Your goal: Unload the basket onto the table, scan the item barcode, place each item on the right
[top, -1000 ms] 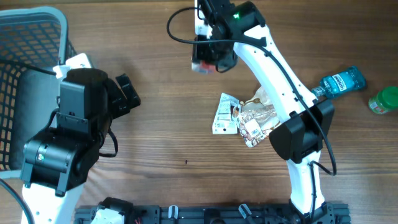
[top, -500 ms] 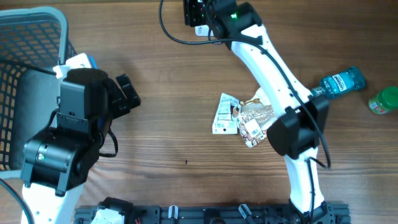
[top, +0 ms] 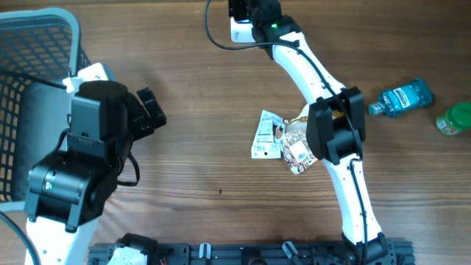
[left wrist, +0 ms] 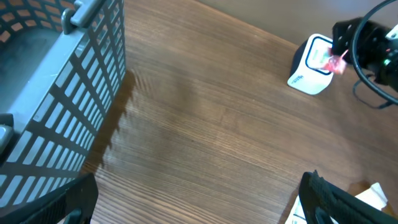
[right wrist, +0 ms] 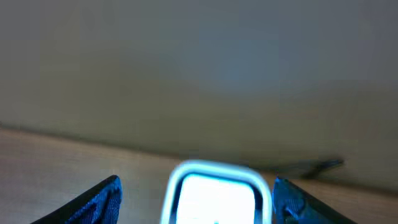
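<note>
Starts at the upper left of the overhead view with the basket, out of play. Just right of it, at mid left, finds the left gripper with fingers spread fully, pinching nothing, well apart from the action. Poses little hazard unless swung toward the top centre.

Moves on to the top centre: white scanner near the far edge of the table, with the right gripper close over it. In the right wrist view, shows fingers spread wide either side of the scanner's lit window, with nothing clamped between them. In the left wrist view, picks out a small pink-red thing against the scanner face at the gripper's tip. Probably the item, though cannot tell it from scan light.

By judgement, with so loose a hold or none:
- may let the item slip, tilt or drop off the far edge before a read;
- may turn the barcode away from the window;
- may nudge the light scanner.

Further right, passes the crumpled packets at centre under the arm, then the blue bottle and green jar at far right. May sweep the packets with the elbow on any pull-back.
</note>
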Controlling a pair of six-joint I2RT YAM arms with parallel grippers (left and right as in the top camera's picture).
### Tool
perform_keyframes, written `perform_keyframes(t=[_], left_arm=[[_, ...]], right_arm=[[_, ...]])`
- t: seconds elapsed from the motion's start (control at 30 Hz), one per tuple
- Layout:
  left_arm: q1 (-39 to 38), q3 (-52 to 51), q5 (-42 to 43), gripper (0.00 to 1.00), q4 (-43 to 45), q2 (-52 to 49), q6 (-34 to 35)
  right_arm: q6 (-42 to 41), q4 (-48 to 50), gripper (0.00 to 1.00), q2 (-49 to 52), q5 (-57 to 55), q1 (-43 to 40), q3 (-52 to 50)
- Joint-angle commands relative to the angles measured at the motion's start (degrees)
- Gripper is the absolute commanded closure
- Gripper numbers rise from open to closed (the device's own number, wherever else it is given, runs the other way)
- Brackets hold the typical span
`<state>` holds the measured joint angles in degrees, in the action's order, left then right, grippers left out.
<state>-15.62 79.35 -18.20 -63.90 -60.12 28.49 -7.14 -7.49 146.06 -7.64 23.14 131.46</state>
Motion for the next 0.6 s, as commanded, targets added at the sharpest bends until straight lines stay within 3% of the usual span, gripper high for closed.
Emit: perform_keyframes(t=[0.0,0.2,0.37,0.57], left_arm=[[0.37,0.48,-0.94,0.00,0.15,-0.02,-1.09],[0.37,0.48,-0.94,0.00,0.13,-0.02,-1.09],[0.37,0.48,-0.94,0.00,0.13,-0.02,-1.09],[0.37,0.48,-0.94,0.00,0.15,-0.02,-1.09]], right_arm=[[1.18,3.69,0.21,2.80,-0.57,0.42,0.42],[1.11,4.52,0.21,4.50,-3.41,0.42,0.42],[2.40,3.80,0.13,3.52,-8.44,0.52,0.46],[3.89,-3.93,0.01,-2.34,-9.64,1.53,0.48]])
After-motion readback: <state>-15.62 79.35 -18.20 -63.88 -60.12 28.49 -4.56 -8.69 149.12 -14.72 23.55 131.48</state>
